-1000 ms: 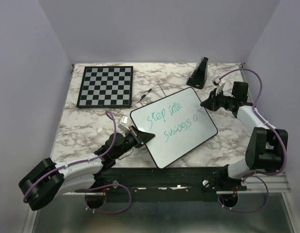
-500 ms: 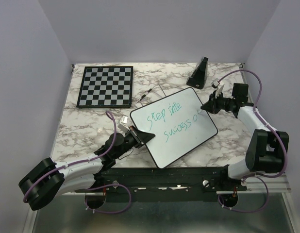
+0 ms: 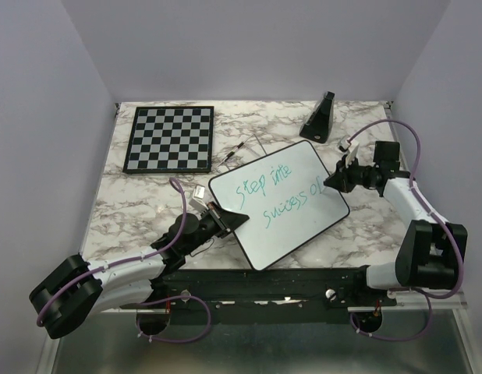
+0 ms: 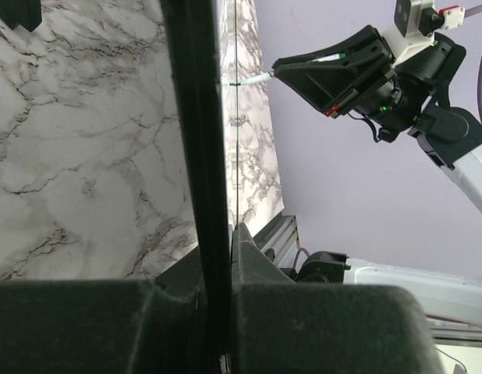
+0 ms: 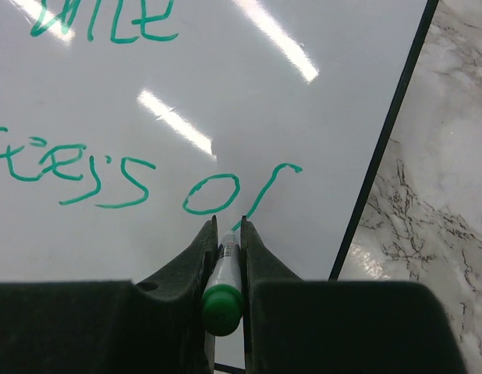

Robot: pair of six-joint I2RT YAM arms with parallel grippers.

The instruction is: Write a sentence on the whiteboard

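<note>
The right claw (image 5: 227,227) pinches a marker (image 5: 222,302), its tip just ahead on the whiteboard (image 5: 319,101), ending the sentence (image 5: 108,183). The left claw (image 3: 238,217) clamps the whiteboard's rim.

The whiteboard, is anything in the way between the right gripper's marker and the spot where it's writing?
Nothing visible is. The right gripper holds the green marker pointed at the whiteboard, right by the last stroke of the sentence. The left gripper clamps the whiteboard's left edge, away from that spot.
</note>
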